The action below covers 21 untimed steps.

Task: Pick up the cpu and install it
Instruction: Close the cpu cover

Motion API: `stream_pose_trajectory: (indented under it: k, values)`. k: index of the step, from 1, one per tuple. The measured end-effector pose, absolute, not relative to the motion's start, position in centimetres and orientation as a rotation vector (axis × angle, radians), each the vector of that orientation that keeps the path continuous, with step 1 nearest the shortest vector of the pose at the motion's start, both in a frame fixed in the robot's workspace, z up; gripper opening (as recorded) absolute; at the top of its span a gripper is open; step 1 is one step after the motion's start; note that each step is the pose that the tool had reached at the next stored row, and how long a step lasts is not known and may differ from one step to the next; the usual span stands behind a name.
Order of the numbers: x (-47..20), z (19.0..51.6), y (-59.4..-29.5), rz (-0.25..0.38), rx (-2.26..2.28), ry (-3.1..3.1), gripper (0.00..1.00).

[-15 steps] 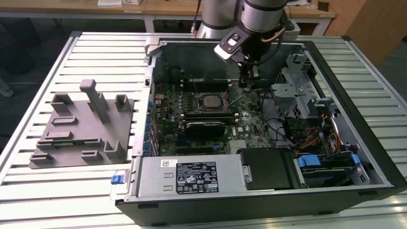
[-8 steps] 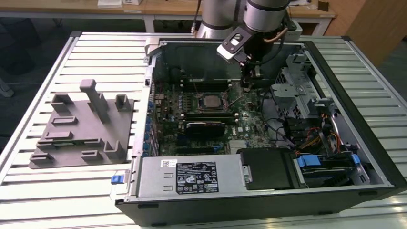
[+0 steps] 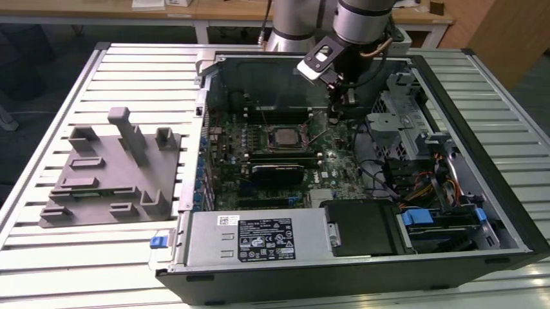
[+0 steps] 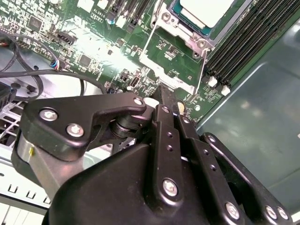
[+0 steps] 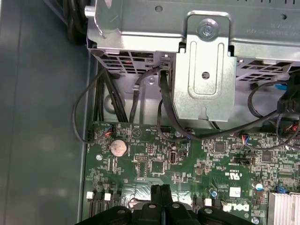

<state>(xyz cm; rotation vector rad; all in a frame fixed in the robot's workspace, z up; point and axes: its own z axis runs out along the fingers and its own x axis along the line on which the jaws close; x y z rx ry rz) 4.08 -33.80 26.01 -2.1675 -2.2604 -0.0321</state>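
One slatted table [image 3: 86,270], wooden desks [image 3: 223,9] behind

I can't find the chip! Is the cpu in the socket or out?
In: the cpu lies flat inside the motherboard socket, apart from the shut end effector.

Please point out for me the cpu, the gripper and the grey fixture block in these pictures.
cpu [image 4: 206,9]: second wrist view, on its silver metal top.
gripper [image 5: 161,189]: first wrist view, midway between its fingertips.
grey fixture block [image 3: 107,170]: exterior view, on its flat base.
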Motion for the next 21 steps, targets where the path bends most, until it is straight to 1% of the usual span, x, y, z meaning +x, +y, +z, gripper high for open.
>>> stream_pose_trajectory:
  k: [21]
  values:
    - [4.5, 24.6, -33.5, -0.012, -2.159, -2.251, 0.11]
